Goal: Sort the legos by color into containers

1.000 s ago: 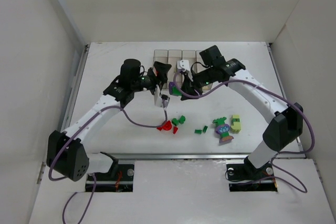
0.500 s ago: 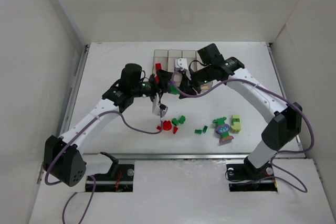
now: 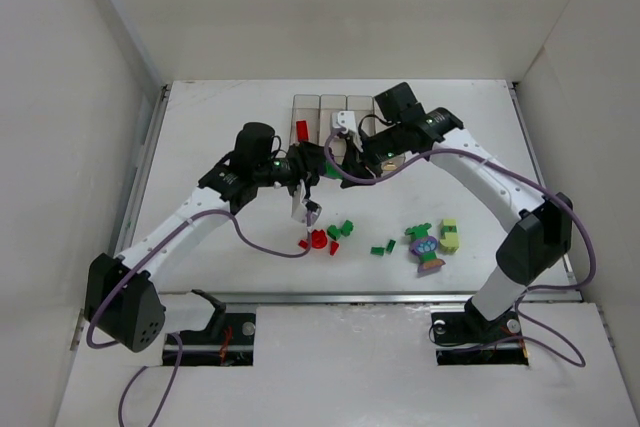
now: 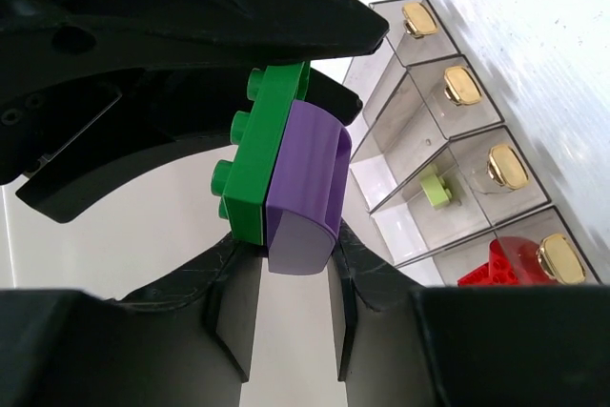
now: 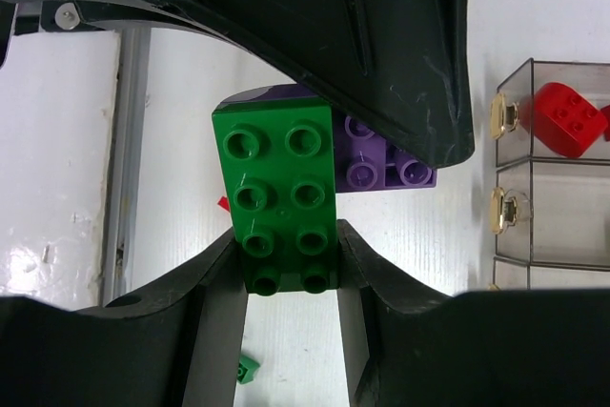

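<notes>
white table (image 3: 200,137) fills overhead view; all views show left gripper (image 4: 284,259) and right gripper (image 5: 289,269) clamping one green-purple clump (image 4: 286,164).

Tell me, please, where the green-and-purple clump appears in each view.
Top external: the clump is at centre, where the two arms meet, mostly hidden.
Left wrist: the clump is at centre, green on the left, purple on the right.
Right wrist: the clump is at centre, green studs facing the camera, purple behind.
Shared landmark: the red brick.
</notes>
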You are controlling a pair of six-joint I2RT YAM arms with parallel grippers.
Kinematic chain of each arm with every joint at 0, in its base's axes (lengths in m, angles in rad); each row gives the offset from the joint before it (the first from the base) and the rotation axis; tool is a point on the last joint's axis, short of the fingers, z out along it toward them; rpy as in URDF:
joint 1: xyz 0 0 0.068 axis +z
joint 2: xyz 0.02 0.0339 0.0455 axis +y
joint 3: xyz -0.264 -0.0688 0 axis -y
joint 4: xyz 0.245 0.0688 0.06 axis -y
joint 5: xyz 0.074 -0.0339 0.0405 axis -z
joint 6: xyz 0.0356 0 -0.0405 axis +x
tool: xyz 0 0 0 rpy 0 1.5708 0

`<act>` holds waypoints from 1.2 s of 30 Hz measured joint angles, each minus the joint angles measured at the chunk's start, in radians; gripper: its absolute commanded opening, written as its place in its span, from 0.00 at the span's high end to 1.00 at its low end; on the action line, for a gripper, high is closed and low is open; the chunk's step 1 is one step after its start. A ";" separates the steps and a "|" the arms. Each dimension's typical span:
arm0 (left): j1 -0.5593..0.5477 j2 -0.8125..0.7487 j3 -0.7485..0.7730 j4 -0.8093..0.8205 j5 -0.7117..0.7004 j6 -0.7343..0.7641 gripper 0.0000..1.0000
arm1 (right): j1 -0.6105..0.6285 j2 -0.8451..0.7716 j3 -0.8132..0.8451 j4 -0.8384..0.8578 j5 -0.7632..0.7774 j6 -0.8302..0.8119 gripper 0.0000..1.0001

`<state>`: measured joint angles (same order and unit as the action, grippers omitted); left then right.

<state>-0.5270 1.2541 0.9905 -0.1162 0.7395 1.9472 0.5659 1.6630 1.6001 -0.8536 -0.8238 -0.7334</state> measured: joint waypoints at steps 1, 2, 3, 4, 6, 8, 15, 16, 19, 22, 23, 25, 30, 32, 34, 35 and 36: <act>0.000 0.000 0.000 0.000 0.000 -0.001 1.00 | 0.000 0.001 0.000 0.000 0.000 0.000 1.00; 0.000 0.000 0.000 -0.001 0.000 -0.004 1.00 | 0.000 0.001 0.000 0.000 0.000 0.001 1.00; 0.000 0.000 0.000 -0.001 -0.002 -0.007 1.00 | 0.000 0.001 0.000 0.001 0.000 0.005 1.00; 0.000 0.000 0.000 -0.001 -0.003 -0.009 1.00 | -0.001 0.001 0.000 0.003 0.001 0.010 1.00; 0.001 0.000 0.000 -0.002 -0.013 -0.016 1.00 | -0.010 0.001 -0.001 0.017 0.001 0.033 1.00; 0.000 0.000 0.000 -0.002 -0.028 -0.027 1.00 | -0.031 -0.005 -0.020 0.059 -0.017 0.063 1.00; -0.002 -0.002 -0.014 -0.089 -0.086 -0.090 1.00 | -0.201 -0.116 -0.180 0.347 -0.031 0.273 1.00; -0.002 -0.002 -0.017 -0.100 -0.096 -0.109 1.00 | -0.224 -0.130 -0.191 0.385 -0.025 0.298 1.00; -0.002 -0.002 -0.018 -0.105 -0.135 -0.186 1.00 | -0.238 -0.146 -0.195 0.471 -0.022 0.356 1.00; -0.002 0.000 -0.022 -0.070 -0.180 -0.300 1.00 | -0.237 -0.125 -0.194 0.541 -0.001 0.445 1.00; -0.002 0.006 -0.021 -0.054 -0.199 -0.362 1.00 | -0.239 -0.105 -0.186 0.563 0.022 0.500 1.00; -0.002 0.034 -0.008 -0.031 -0.227 -0.489 1.00 | -0.251 -0.033 -0.148 0.597 0.096 0.613 1.00; 0.030 0.137 0.071 0.002 -0.240 -0.813 1.00 | -0.306 0.205 -0.031 0.653 0.262 0.902 1.00; 0.047 0.140 0.075 0.011 -0.240 -0.896 1.00 | -0.325 0.290 0.003 0.651 0.312 0.986 1.00; 0.060 0.140 0.075 0.019 -0.241 -0.955 1.00 | -0.340 0.360 0.035 0.650 0.346 1.044 1.00; 0.060 0.140 0.075 0.021 -0.241 -0.975 1.00 | -0.343 0.386 0.048 0.649 0.356 1.064 0.98; 0.060 0.140 0.075 0.021 -0.240 -0.990 1.00 | -0.344 0.406 0.059 0.647 0.366 1.080 0.95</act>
<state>-0.4671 1.3937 1.0653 -0.0952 0.4995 0.9573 0.2218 2.0693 1.6588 -0.2062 -0.4576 0.3462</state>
